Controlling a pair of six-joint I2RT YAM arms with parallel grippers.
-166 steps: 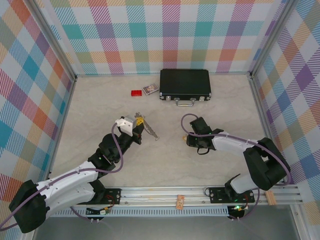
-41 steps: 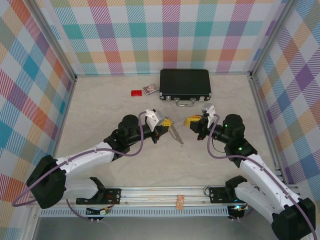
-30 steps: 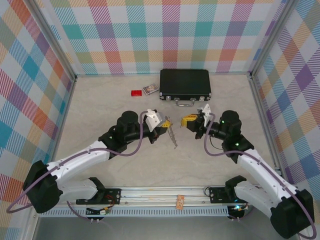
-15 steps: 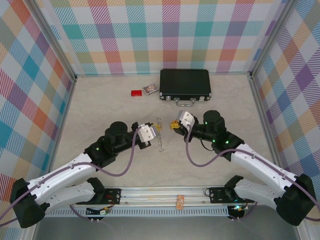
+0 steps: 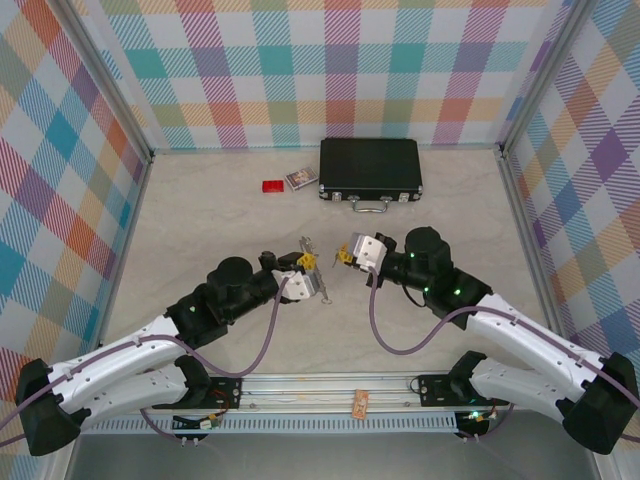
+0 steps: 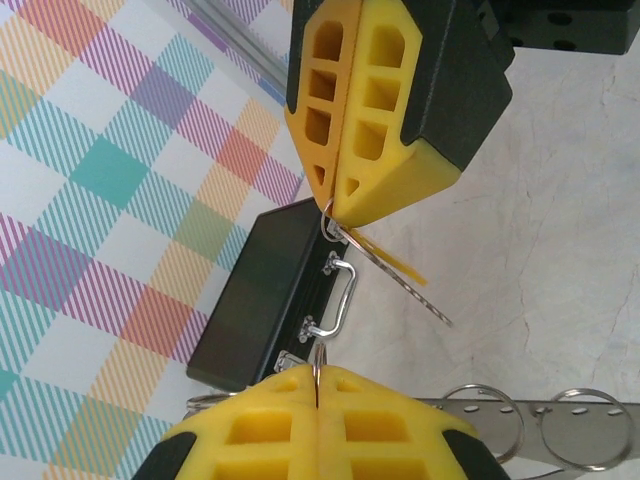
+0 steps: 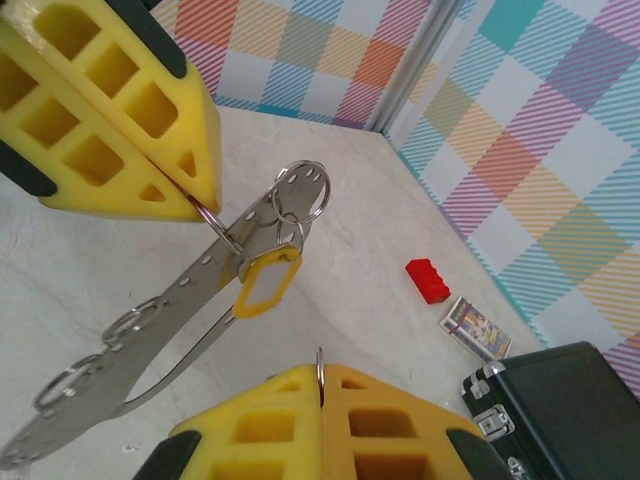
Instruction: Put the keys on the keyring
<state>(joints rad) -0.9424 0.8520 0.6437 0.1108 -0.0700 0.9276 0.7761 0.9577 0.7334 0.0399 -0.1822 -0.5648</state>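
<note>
My left gripper [image 5: 306, 268] is shut on a split ring of the keyring [image 5: 318, 280], a long grey metal loop of perforated strip held above the table's middle. In the right wrist view the keyring [image 7: 150, 320] slants down to the left, carrying several rings and a yellow tag [image 7: 268, 284], under the left fingers [image 7: 130, 110]. My right gripper [image 5: 346, 255] faces it from a short gap, shut on a thin ring. In the left wrist view a thin silver key with a yellow bit [image 6: 395, 270] hangs from that ring below the right fingers [image 6: 370, 110].
A black case [image 5: 370, 168] with a silver handle lies at the back centre. A small red block [image 5: 272, 186] and a little printed box [image 5: 301, 179] sit left of it. Checked walls enclose the table on three sides.
Both grippers have swung in toward the table's middle and drawn closer, tips facing, each still holding its piece. The keyring has gone from hanging straight to slanting.
</note>
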